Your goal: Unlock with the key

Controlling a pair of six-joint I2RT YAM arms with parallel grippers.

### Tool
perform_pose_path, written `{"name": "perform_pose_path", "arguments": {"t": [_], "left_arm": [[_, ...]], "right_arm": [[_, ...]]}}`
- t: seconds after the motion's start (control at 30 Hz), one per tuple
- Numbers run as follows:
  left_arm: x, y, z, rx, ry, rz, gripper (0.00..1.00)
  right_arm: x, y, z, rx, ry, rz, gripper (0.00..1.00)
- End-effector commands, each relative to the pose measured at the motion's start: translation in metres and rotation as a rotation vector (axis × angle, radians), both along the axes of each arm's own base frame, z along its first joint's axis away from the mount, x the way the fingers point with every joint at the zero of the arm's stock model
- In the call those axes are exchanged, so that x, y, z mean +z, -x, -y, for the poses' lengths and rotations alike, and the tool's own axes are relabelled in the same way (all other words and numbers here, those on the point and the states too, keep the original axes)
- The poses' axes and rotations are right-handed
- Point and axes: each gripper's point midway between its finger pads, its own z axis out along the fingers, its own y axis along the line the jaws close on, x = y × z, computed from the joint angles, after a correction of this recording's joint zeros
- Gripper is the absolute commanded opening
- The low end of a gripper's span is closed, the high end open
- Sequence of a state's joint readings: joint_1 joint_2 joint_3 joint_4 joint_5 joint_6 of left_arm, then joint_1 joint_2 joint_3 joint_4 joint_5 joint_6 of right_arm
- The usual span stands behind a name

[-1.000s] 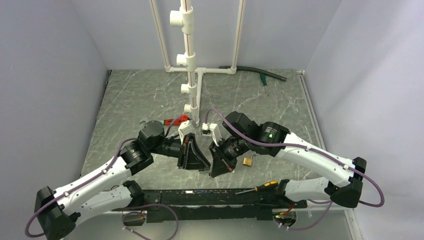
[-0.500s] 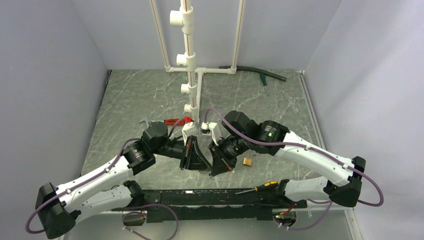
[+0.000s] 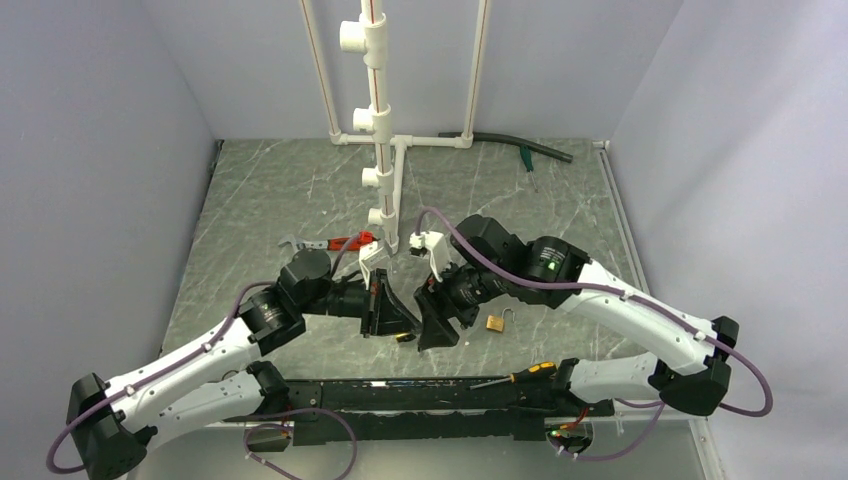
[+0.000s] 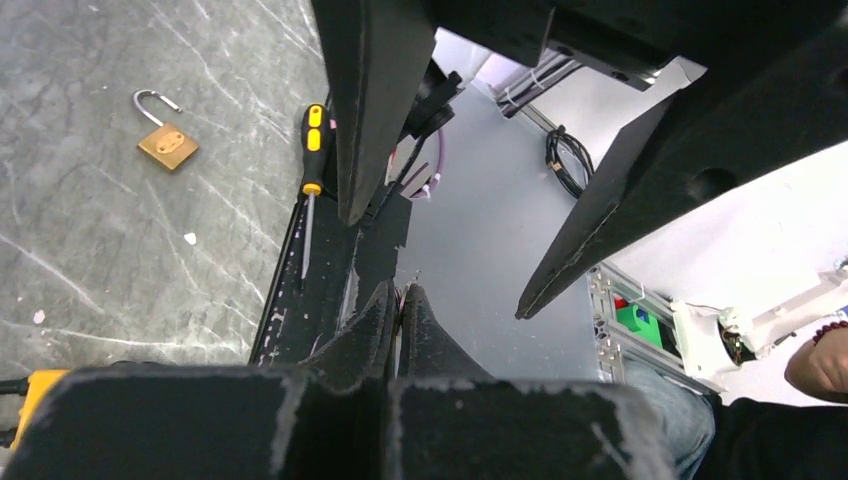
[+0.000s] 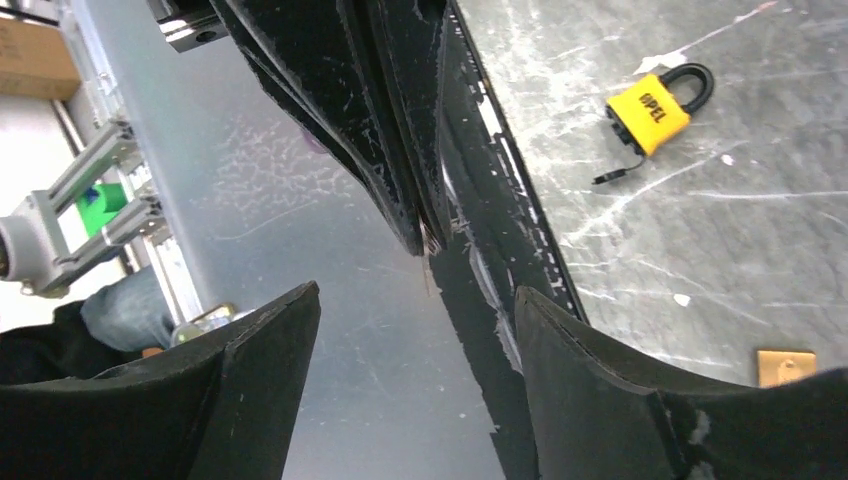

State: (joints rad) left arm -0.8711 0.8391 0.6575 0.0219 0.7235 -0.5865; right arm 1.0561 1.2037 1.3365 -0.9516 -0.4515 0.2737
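Observation:
My left gripper [image 4: 400,292] [image 3: 400,325] is shut, its tips pinching a tiny sliver of grey metal, the key [image 5: 430,236]; most of the key is hidden between the pads. Facing it tip to tip, my right gripper [image 5: 418,292] [image 3: 432,336] stands open with nothing between its fingers [image 4: 365,120], which straddle the left gripper's tips without touching them. The yellow-and-black padlock [image 5: 650,112] [image 3: 405,337] lies on the marble table below the two grippers, with a thin dark piece [image 5: 612,174] at its base.
A brass padlock [image 3: 495,322] [image 4: 166,145] with its shackle open lies right of the grippers. A black-and-yellow screwdriver [image 3: 518,376] [image 4: 311,150] rests on the black rail [image 3: 400,395] at the near edge. A white pipe frame [image 3: 385,150] stands behind, with a red-handled wrench [image 3: 345,242] at its foot.
The left gripper has closed on the key while the right gripper, shut a moment ago, has opened and let go. Both wrists shifted slightly.

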Motion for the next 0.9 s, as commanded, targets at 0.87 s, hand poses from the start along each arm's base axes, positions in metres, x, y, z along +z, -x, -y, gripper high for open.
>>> {"name": "perform_pose_path", "arguments": {"t": [0.87], "left_arm": [[-0.012,-0.063,-0.092,0.678,-0.287,0.02,0.0]], "right_arm": [[-0.075,-0.115,0.042,-0.89,0.288,0.122,0.92]]}}
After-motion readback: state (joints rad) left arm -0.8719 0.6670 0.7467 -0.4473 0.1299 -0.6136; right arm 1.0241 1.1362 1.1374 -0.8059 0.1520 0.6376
